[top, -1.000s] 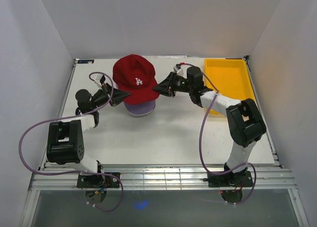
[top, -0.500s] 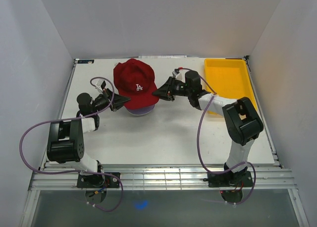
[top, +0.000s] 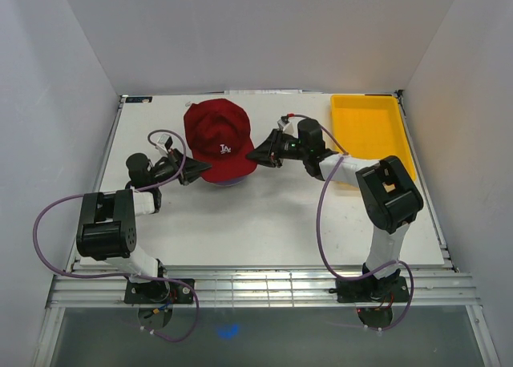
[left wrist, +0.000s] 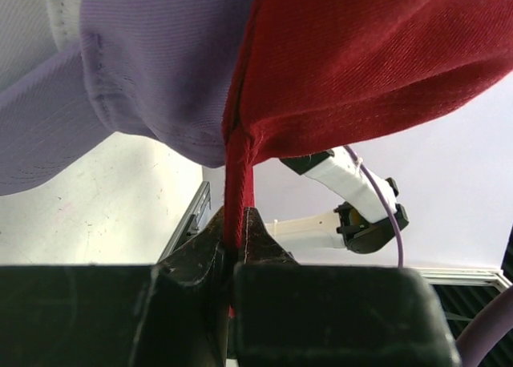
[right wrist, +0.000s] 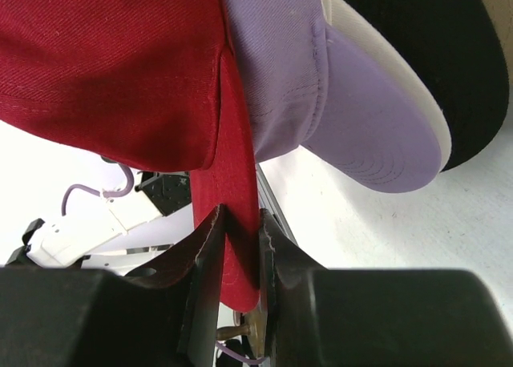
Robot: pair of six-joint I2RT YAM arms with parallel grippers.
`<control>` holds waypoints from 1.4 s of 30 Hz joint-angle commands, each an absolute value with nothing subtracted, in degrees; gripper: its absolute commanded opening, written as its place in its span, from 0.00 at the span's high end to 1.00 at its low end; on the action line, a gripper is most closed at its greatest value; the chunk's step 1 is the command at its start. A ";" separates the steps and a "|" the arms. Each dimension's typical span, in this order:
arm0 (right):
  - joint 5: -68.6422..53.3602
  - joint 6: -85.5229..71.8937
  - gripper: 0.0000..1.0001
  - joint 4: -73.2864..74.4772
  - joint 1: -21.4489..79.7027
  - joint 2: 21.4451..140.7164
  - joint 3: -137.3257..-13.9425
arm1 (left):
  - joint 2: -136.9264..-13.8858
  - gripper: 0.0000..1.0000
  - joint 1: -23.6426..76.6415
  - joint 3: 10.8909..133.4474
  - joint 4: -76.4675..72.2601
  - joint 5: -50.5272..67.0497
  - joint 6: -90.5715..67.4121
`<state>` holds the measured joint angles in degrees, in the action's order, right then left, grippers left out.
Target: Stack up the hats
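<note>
Pinching dark red cap (top: 218, 135) at opposite rim edges with left end effector (top: 200, 169) and right end effector (top: 255, 154), directly above lavender cap (right wrist: 353, 118).

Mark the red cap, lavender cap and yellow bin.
red cap (top: 217, 127): top external view, on the crown.
lavender cap (right wrist: 365, 118): right wrist view, on the brim.
yellow bin (top: 370, 131): top external view, on its bare floor.

dark red cap (top: 218, 133) with white logo, over the lavender cap (right wrist: 353, 118)
</note>
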<state>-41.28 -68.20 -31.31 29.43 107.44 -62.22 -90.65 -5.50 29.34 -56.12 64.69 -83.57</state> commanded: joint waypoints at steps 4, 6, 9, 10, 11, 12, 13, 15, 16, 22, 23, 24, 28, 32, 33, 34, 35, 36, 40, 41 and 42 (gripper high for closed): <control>-41.93 -63.11 0.92 -27.33 29.71 110.13 -60.03 | -90.44 1.00 -7.12 29.27 -48.88 62.49 -78.76; -41.75 -62.93 0.92 -27.16 29.71 110.30 -59.85 | -90.44 1.00 -7.12 29.62 -46.60 62.05 -77.52; -41.66 -62.75 0.92 -27.25 29.53 110.83 -59.59 | -90.61 1.00 -7.21 29.79 -44.22 61.35 -75.68; -41.57 -62.84 0.92 -27.25 29.44 111.00 -59.42 | -90.62 1.00 -7.12 29.88 -43.86 61.26 -75.06; -41.57 -62.67 0.92 -27.25 29.44 111.01 -59.33 | -90.70 1.00 -7.12 29.97 -43.34 61.17 -74.62; -41.57 -62.67 0.92 -27.25 29.53 111.09 -59.33 | -90.62 1.00 -7.21 30.23 -41.94 60.82 -74.18; -41.49 -62.58 0.92 -27.16 29.36 111.27 -59.33 | -90.53 1.00 -7.21 30.50 -40.88 60.65 -72.61; -41.48 -62.49 0.92 -27.07 29.36 111.44 -59.24 | -90.27 1.00 -7.21 30.85 -37.90 60.12 -71.20; -41.48 -62.32 0.92 -26.98 29.27 111.53 -59.24 | -90.26 1.00 -7.29 31.11 -37.10 59.86 -70.67; -41.13 -61.70 0.92 -26.19 29.18 111.88 -59.33 | -90.00 1.00 -7.21 32.34 -33.05 59.24 -67.77; -41.13 -61.61 0.92 -26.10 29.18 111.88 -59.50 | -89.91 1.00 -7.21 32.60 -32.00 59.24 -67.42; -41.05 -61.61 0.92 -26.10 29.18 111.97 -59.59 | -89.83 1.00 -7.21 32.87 -31.47 59.06 -66.63; -40.70 -60.82 0.91 -24.79 29.18 111.80 -60.55 | -89.21 0.91 -7.21 33.66 -29.10 58.71 -64.95; -40.25 -59.94 0.87 -23.29 29.27 111.62 -61.61 | -88.33 0.82 -7.21 34.72 -25.50 58.10 -62.85; -40.08 -59.85 0.87 -23.12 29.27 111.53 -61.70 | -87.98 0.81 -7.29 35.15 -25.05 58.01 -62.23; -39.90 -59.85 0.85 -23.03 29.27 111.45 -61.70 | -87.72 0.80 -7.21 35.33 -24.53 57.92 -61.79; -39.82 -59.59 0.81 -22.77 29.18 111.36 -61.79 | -87.54 0.78 -7.21 35.51 -23.04 57.83 -61.27; -39.73 -59.50 0.80 -22.50 29.18 111.36 -61.79 | -87.37 0.75 -7.21 35.77 -22.07 57.31 -60.74; -39.46 -59.15 0.74 -22.15 29.18 111.27 -61.61 | -86.66 0.65 -7.29 37.70 -16.80 56.25 -57.49; -39.46 -59.06 0.73 -22.15 29.18 111.27 -61.61 | -86.57 0.64 -7.29 37.88 -15.57 56.08 -56.87; -39.46 -59.06 0.72 -22.15 29.18 111.18 -61.61 | -86.49 0.62 -7.29 38.05 -14.95 55.81 -56.52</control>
